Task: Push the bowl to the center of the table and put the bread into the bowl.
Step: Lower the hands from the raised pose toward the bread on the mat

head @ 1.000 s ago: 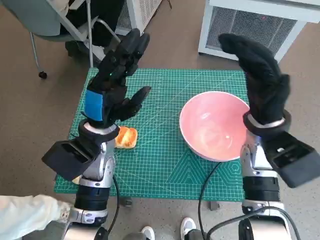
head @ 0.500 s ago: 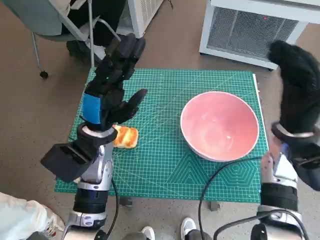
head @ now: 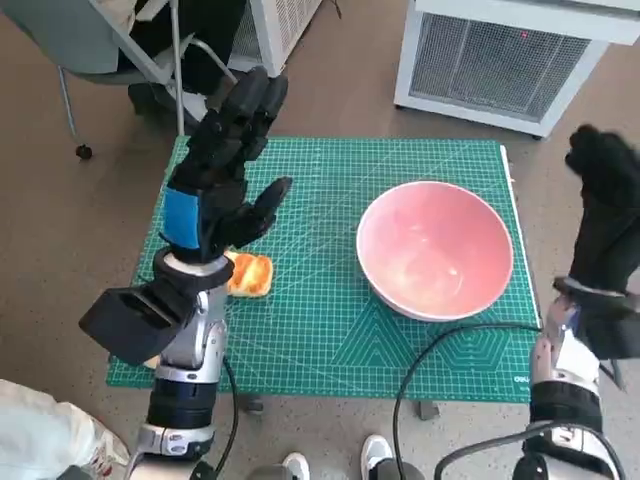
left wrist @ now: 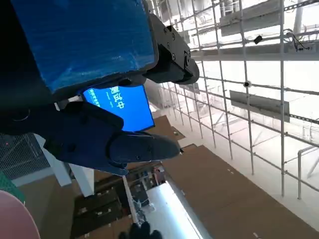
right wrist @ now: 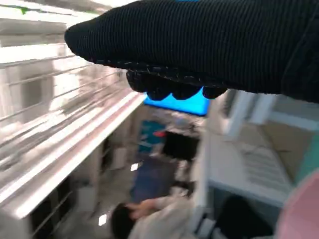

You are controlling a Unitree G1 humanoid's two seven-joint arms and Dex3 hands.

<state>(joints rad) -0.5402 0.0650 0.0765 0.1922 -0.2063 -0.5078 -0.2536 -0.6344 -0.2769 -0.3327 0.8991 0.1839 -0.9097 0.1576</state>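
A large pink bowl (head: 436, 248) stands on the right half of the green cutting mat (head: 330, 320). A piece of golden bread (head: 250, 274) lies at the mat's left, partly hidden behind my left hand (head: 220, 170). That hand is raised above the mat with its fingers spread and holds nothing. My right hand (head: 606, 210) is lifted off to the right of the bowl, past the mat's right edge, fingers up and empty. In the left wrist view the blue-taped left hand (left wrist: 89, 84) points up at the ceiling. A sliver of the bowl (left wrist: 15, 219) shows there.
A white ventilated cabinet (head: 500, 55) stands behind the table at the right. A chair (head: 110, 50) is at the back left. A black cable (head: 440, 350) curves over the mat's front edge. A pale sleeve (head: 40, 430) shows at lower left. A person (right wrist: 149, 214) appears in the right wrist view.
My right hand has swung from above the bowl's right rim out to the right, clear of the bowl. The left hand and the bread stay where they were.
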